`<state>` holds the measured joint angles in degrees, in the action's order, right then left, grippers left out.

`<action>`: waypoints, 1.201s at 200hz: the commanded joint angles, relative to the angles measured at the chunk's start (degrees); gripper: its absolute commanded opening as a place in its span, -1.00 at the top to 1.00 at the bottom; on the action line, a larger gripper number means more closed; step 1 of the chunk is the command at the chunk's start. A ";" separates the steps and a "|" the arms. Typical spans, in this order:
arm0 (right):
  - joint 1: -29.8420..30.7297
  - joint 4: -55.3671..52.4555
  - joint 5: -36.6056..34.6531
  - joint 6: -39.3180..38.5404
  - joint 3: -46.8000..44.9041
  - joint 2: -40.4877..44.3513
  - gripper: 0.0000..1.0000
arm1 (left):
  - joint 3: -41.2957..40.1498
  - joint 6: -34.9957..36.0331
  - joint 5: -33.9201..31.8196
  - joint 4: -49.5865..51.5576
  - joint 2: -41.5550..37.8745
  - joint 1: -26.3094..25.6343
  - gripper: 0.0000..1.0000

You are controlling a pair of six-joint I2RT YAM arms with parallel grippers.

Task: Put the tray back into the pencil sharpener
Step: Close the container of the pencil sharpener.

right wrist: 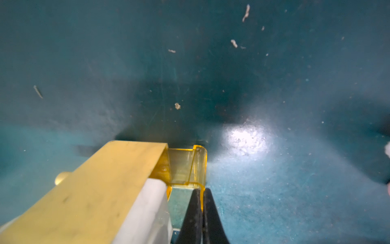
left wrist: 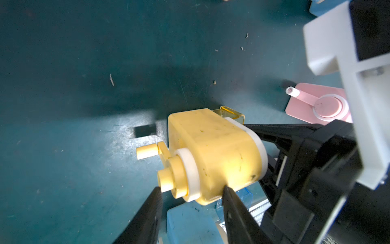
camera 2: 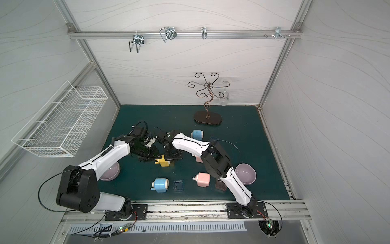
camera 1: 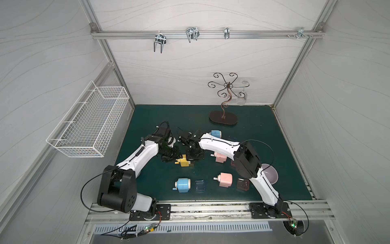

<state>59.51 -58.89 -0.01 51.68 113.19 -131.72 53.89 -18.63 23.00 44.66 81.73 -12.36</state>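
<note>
The yellow pencil sharpener (camera 1: 184, 162) (camera 2: 163, 162) lies on its side mid-mat, crank end toward my left arm. My left gripper (left wrist: 191, 190) (camera 1: 171, 157) is shut on it, one finger at the crank hub and one on the body (left wrist: 211, 147). The clear yellow tray (right wrist: 185, 166) (left wrist: 231, 113) sticks partway out of the sharpener's (right wrist: 95, 190) far end. My right gripper (right wrist: 201, 191) (camera 1: 193, 158) is shut on the tray's outer wall, just beside the sharpener.
A blue sharpener (camera 1: 183, 185) and a clear blue tray (camera 1: 199, 186) lie nearer the front, with a pink sharpener (camera 1: 224, 179) and a dark tray (camera 1: 242, 184). Another pink sharpener (camera 1: 220, 157), a blue one (camera 1: 215, 133), purple bowls (camera 1: 271, 174) (camera 2: 109, 173) and a glass stand (camera 1: 223, 119) surround.
</note>
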 commanded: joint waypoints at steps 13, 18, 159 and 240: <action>0.44 2.36 2.12 1.05 1.71 4.10 1.00 | -0.82 0.94 -2.07 1.21 2.46 -0.23 0.02; 0.44 2.39 2.12 1.05 1.72 4.17 1.00 | -0.88 0.95 -2.04 1.21 2.47 -0.21 0.02; 0.35 3.44 2.66 1.86 0.35 4.66 1.00 | -0.89 0.97 -2.17 1.22 2.44 -0.21 0.02; 0.12 4.77 3.59 2.45 -1.03 5.38 0.96 | -0.95 0.88 -2.17 1.20 2.38 -0.21 0.02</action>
<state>59.48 -57.87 0.54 53.06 112.22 -131.11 53.89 -18.65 23.00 44.66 81.76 -12.36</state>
